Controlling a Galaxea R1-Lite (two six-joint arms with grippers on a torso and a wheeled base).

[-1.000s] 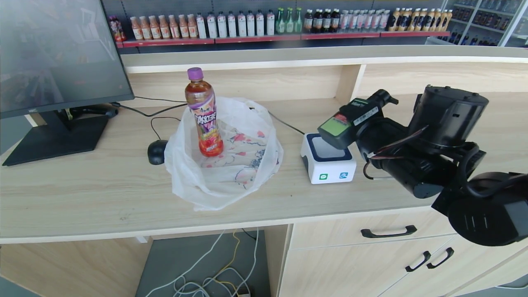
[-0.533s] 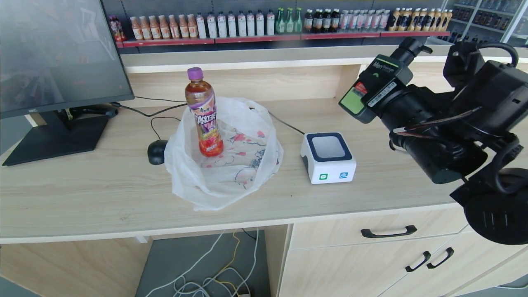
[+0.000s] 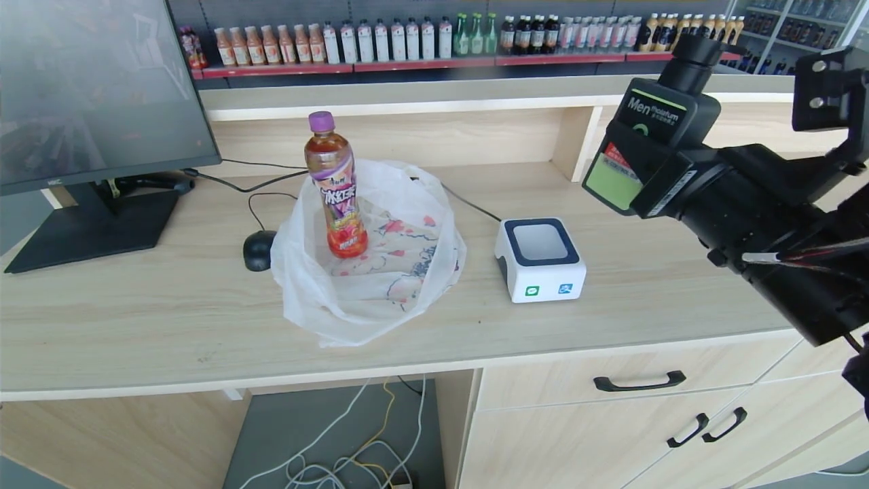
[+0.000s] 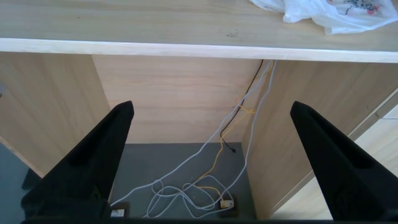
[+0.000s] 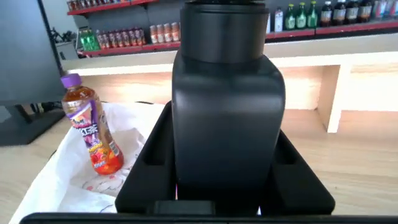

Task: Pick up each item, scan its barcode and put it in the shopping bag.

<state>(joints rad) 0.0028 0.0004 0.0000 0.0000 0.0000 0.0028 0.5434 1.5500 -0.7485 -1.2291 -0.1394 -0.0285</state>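
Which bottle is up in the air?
The black bottle with the green label, held in the right gripper above the counter. The purple-capped drink bottle stands upright in the shopping bag instead.

monitor: far left of the counter, on a black stand
mouse: black, wired, right of the stand
cables: loose on the floor under the counter
drawers: lower right, black handles
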